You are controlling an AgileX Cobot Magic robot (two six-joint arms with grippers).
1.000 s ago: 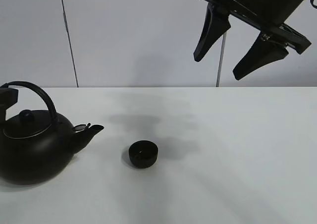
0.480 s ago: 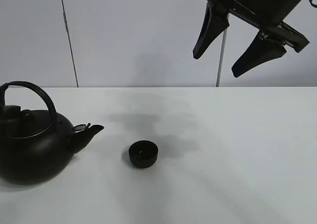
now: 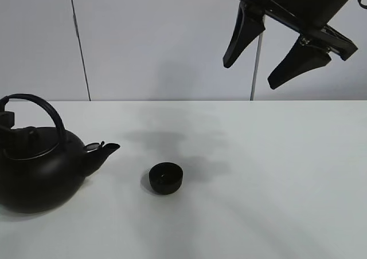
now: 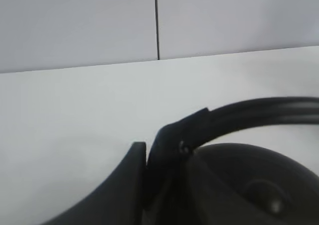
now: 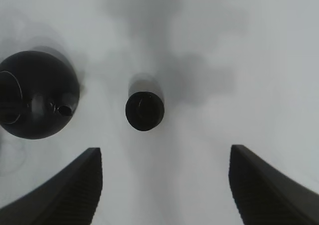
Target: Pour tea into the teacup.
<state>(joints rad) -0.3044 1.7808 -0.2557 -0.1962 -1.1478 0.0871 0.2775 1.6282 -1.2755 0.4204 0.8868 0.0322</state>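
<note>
The teacup, small, round and matte black, stands upright on the white table. To its left sits the big black kettle, spout toward the cup. My left gripper is at the kettle's far-left side, shut on the arched handle near its base. My right gripper hangs open high above the table, empty, looking down on cup and kettle.
A pale wall with vertical panel seams rises behind the table. Soft shadows of the right arm fall on the tabletop just behind the cup.
My left gripper has dropped a little and shut on the kettle's handle. The kettle, the cup and the right arm have stayed in place.
</note>
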